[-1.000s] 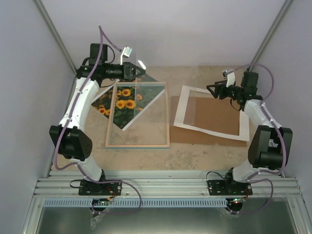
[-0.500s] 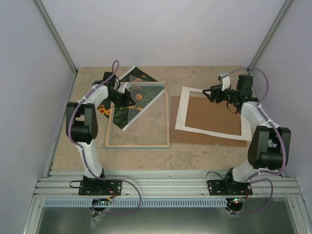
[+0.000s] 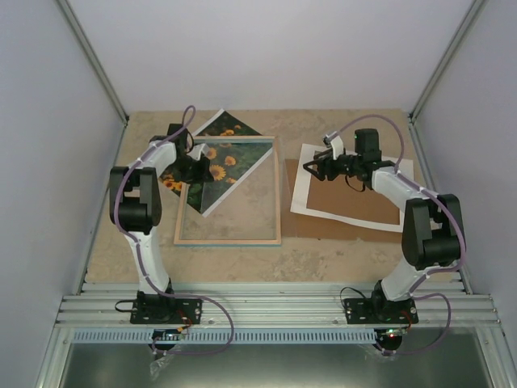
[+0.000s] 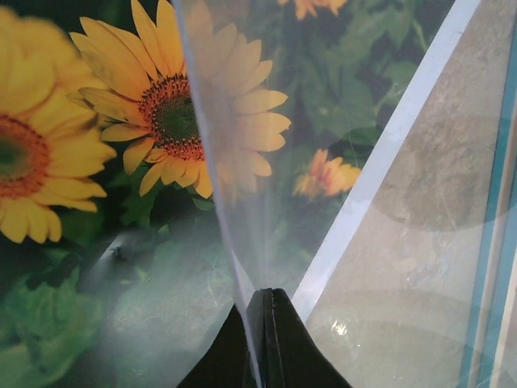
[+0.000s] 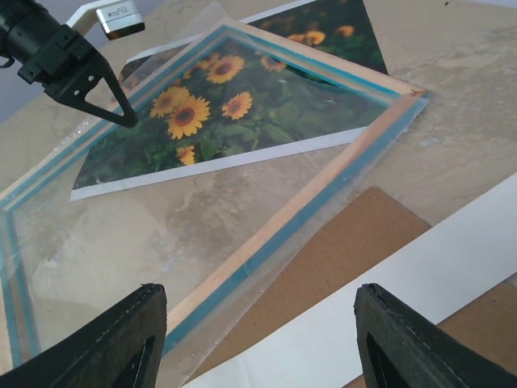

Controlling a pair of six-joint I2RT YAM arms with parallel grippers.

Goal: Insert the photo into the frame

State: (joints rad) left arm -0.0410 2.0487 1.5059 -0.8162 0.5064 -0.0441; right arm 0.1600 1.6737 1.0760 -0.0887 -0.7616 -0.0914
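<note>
Sunflower photo print [image 3: 212,162] partly hidden under turquoise-and-wood frame [image 3: 229,239]; left tool [image 4: 262,311] closed, pinching clear pane edge [image 4: 234,242]; right tool [image 5: 258,323] open, empty.

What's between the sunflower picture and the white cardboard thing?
The frame's right wooden side, then bare table and a strip of brown backing board, separate the photo from the white mat, seen from overhead.

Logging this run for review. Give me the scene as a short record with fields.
photo: sunflower print, lying skewed, part under the frame's pane, one corner past the far rail
frame: turquoise and wood, flat on the table
left fingers: shut on the clear sheet lying on the photo
right fingers: open, holding nothing, above the white mat
backing board: brown, under the mat
task state: photo not yet squared in frame
</note>
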